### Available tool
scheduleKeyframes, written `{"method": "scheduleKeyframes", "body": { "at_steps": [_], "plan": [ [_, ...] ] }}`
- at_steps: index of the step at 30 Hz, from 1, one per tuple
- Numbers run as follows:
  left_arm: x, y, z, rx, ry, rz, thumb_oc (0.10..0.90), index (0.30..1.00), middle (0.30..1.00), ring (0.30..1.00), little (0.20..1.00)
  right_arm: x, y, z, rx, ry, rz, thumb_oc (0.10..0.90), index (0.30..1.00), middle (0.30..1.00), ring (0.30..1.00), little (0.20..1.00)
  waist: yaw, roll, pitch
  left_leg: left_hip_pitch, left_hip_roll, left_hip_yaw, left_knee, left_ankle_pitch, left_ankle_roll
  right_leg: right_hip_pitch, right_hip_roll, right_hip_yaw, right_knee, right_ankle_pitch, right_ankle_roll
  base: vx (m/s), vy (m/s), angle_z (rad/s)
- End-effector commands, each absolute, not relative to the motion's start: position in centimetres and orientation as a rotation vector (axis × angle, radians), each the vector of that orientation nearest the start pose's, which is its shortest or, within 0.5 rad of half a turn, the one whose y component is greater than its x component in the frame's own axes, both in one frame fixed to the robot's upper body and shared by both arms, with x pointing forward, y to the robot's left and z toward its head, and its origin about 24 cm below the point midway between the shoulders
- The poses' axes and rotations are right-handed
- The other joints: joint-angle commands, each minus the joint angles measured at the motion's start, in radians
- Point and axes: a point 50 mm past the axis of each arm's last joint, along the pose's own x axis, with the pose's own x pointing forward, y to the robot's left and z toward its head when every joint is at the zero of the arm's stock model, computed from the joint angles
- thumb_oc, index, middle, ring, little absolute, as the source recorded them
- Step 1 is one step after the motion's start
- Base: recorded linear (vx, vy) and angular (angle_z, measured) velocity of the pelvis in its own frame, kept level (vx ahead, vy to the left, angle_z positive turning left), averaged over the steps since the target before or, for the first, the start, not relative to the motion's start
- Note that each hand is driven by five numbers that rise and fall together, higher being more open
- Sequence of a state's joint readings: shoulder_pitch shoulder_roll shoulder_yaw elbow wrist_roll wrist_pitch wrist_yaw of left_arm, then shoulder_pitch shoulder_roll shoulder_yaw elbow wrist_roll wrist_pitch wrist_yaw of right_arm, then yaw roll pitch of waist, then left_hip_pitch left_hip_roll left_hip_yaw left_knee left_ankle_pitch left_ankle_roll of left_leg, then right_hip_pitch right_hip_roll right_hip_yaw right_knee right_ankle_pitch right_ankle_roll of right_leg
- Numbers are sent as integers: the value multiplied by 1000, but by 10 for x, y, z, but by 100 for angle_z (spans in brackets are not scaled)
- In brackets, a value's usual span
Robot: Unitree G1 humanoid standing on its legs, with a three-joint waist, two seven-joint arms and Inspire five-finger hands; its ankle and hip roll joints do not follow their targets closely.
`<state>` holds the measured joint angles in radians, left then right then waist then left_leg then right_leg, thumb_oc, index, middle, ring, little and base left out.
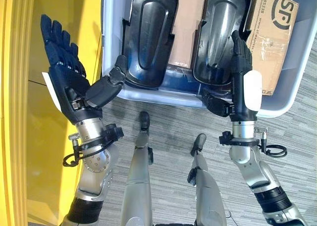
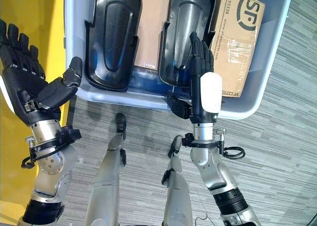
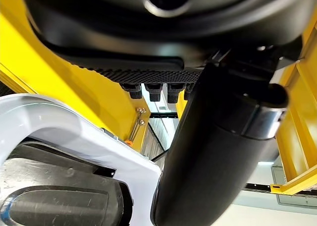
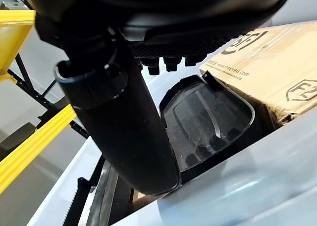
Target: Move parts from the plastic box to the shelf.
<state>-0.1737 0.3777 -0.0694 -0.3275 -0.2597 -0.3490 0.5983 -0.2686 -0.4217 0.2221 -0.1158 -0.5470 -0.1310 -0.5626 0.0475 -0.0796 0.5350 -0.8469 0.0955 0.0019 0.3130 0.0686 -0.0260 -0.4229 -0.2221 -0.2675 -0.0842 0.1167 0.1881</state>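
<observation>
Both hands loose, holding nothing: left hand [image 1: 64, 75] by yellow shelf [image 1: 20, 87], right hand [image 1: 242, 80] over plastic box [image 1: 292, 82]. Two black parts [image 1: 148, 32] inside. Tip: grip near part's edges from both sides, lift level.

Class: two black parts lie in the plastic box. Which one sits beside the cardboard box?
The black part under the right hand, on the robot's right; the other part lies nearer the left hand.

Contents count: one plastic box [image 1: 292, 82]; two black moulded parts inside it, one at left [image 1: 148, 32] and one at right [image 1: 220, 35]; one cardboard carton [image 1: 272, 32] at the far right of the box.
</observation>
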Motion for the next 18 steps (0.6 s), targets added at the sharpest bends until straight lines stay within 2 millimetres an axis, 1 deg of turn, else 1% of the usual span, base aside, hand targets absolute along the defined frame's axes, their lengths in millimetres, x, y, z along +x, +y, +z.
{"method": "scheduleKeyframes", "body": {
  "at_steps": [1, 11, 14, 18],
  "plan": [
    [204, 201, 233, -135, -1119, 328, 900, 1000, 1000, 1000, 1000, 257, -154, 191, -740, -982, -285, 900, 1000, 1000, 1000, 1000, -6, -23, -15, -31, 17, 31, 54, -59, -25, 246, 26, 12, 18, -143, -5, 0, 0, 0],
    [204, 202, 234, -147, -1128, 332, 900, 1000, 1000, 1000, 1000, 264, -158, 192, -812, -979, -325, 900, 1000, 1000, 1000, 1000, 1, -22, -15, -36, 14, 33, 52, -59, -24, 252, 29, 9, 13, -145, -6, 0, 0, 0],
    [204, 202, 234, -139, -1133, 332, 900, 1000, 1000, 1000, 1000, 266, -162, 195, -878, -1002, -369, 900, 1000, 1000, 1000, 1000, 5, -18, -15, -35, 12, 32, 50, -59, -24, 255, 29, 6, 11, -145, -6, 0, 0, 0],
    [203, 201, 235, -132, -1137, 335, 900, 1000, 1000, 1000, 1000, 268, -165, 197, -920, -1014, -398, 900, 1000, 1000, 1000, 1000, 9, -17, -15, -37, 9, 30, 51, -60, -23, 259, 30, 6, 8, -143, -5, 0, 0, 0]
  ]
}}
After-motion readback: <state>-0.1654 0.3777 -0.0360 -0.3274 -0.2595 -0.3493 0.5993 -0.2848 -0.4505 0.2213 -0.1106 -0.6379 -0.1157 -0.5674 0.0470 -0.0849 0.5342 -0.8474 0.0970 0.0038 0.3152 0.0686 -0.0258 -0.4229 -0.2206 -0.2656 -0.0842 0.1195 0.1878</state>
